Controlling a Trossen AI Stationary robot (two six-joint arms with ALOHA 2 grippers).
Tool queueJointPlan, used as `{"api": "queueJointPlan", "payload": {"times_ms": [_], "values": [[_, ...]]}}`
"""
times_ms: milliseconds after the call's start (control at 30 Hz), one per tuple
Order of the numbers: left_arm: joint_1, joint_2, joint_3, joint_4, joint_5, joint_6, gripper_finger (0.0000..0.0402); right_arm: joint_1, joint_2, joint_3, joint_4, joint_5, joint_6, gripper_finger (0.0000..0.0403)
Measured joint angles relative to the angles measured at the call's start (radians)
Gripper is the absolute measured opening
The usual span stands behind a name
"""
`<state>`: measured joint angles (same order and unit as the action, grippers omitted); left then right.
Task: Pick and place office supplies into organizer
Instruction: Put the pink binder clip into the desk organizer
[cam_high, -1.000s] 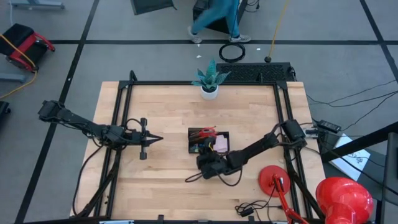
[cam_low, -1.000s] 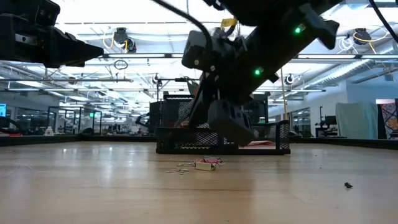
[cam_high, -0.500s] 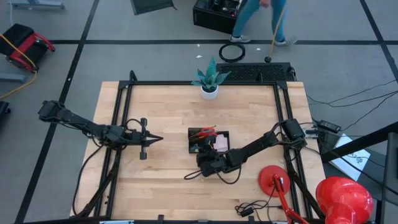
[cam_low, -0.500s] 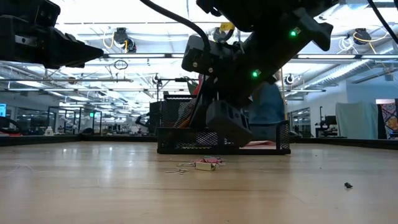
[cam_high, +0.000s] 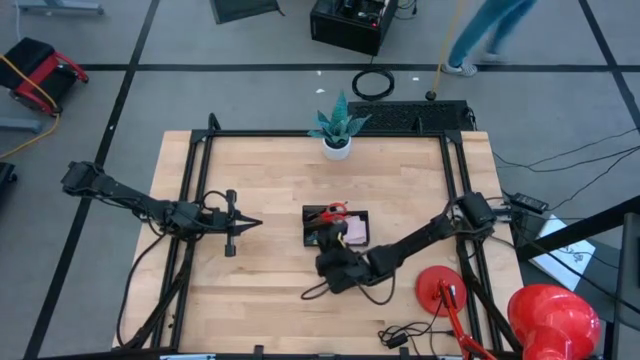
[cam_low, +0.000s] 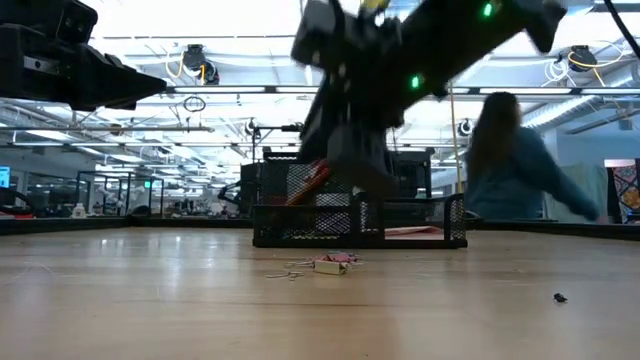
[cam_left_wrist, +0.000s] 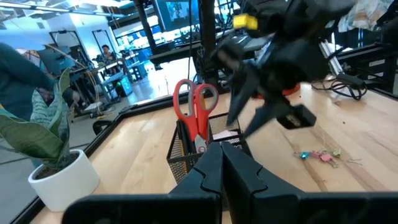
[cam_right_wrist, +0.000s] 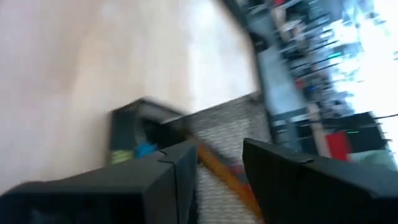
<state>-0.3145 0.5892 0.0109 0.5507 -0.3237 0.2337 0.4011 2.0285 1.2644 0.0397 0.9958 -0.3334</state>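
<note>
The black mesh organizer (cam_high: 322, 238) stands mid-table. Red-handled scissors (cam_left_wrist: 194, 106) stand in it, handles up. A pink sticky-note pad (cam_high: 355, 232) lies in its right part. An orange pencil (cam_right_wrist: 222, 173) leans inside it and shows between my right fingers. My right gripper (cam_left_wrist: 255, 121) hangs open just above the organizer's near side (cam_low: 350, 175), with the pencil between its fingers. Small pale clips and a pink piece (cam_low: 320, 265) lie on the wood nearer the front edge. My left gripper (cam_high: 250, 223) waits shut, level, to the organizer's left.
A white pot with a green plant (cam_high: 337, 135) stands at the far edge. A red lamp's base (cam_high: 440, 285) and head (cam_high: 555, 320) sit at the near right, with a cable (cam_high: 400, 335) beside them. A person (cam_low: 520, 160) moves in the room beyond the table.
My right gripper has risen from the organizer's near side and rolled a little. The organizer has stayed where it was. A person beyond the far edge has walked toward the right.
</note>
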Motion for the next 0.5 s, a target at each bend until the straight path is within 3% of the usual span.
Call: {"api": "queueJointPlan", "payload": {"times_ms": [233,367,500], "values": [[0.000,0.000,0.000,-0.004,0.000,-0.004,0.0006,0.083,-0.078,0.000,0.076,0.216,-0.179,0.0120],[0.000,0.000,0.000,-0.008,0.000,-0.008,0.0006,0.147,-0.166,-0.002,0.035,0.173,-0.108,0.0102],[0.000,0.000,0.000,-0.010,0.005,-0.008,0.0006,0.199,-0.279,-0.050,-0.007,-0.003,0.009,0.0069]]}}
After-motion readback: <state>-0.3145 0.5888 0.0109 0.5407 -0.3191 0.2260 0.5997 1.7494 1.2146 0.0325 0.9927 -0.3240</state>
